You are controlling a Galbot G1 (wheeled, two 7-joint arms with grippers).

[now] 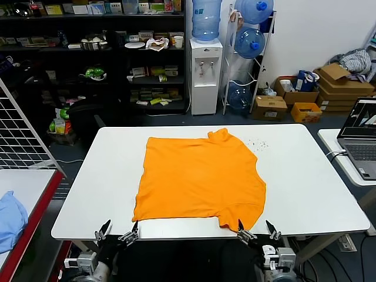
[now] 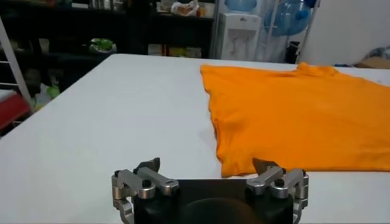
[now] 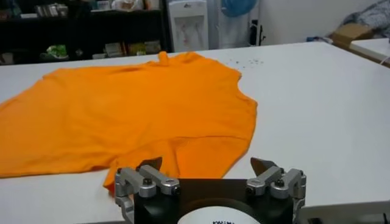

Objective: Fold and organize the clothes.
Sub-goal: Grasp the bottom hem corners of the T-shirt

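The clothes are one bright orange T-shirt [image 1: 200, 179] lying spread and flat on the white table [image 1: 305, 188], a sleeve bunched at its far edge. Both grippers hover at the table's near edge. My left gripper [image 1: 119, 229] stands open just short of the shirt's near left corner. My right gripper [image 1: 257, 230] stands open at the near right corner. In the left wrist view the T-shirt [image 2: 292, 115] lies ahead of the open gripper [image 2: 207, 165], its corner near one fingertip. In the right wrist view the T-shirt's [image 3: 134, 115] folded corner lies just beyond the open gripper [image 3: 207, 164]. Neither holds anything.
A light blue cloth [image 1: 10, 218] lies on a red-edged side table at the left, by a wire grid [image 1: 20, 132]. A laptop [image 1: 361, 138] sits on a table at the right. Small dark specks [image 1: 257, 144] dot the table beyond the shirt. Shelves and a water dispenser [image 1: 205, 73] stand behind.
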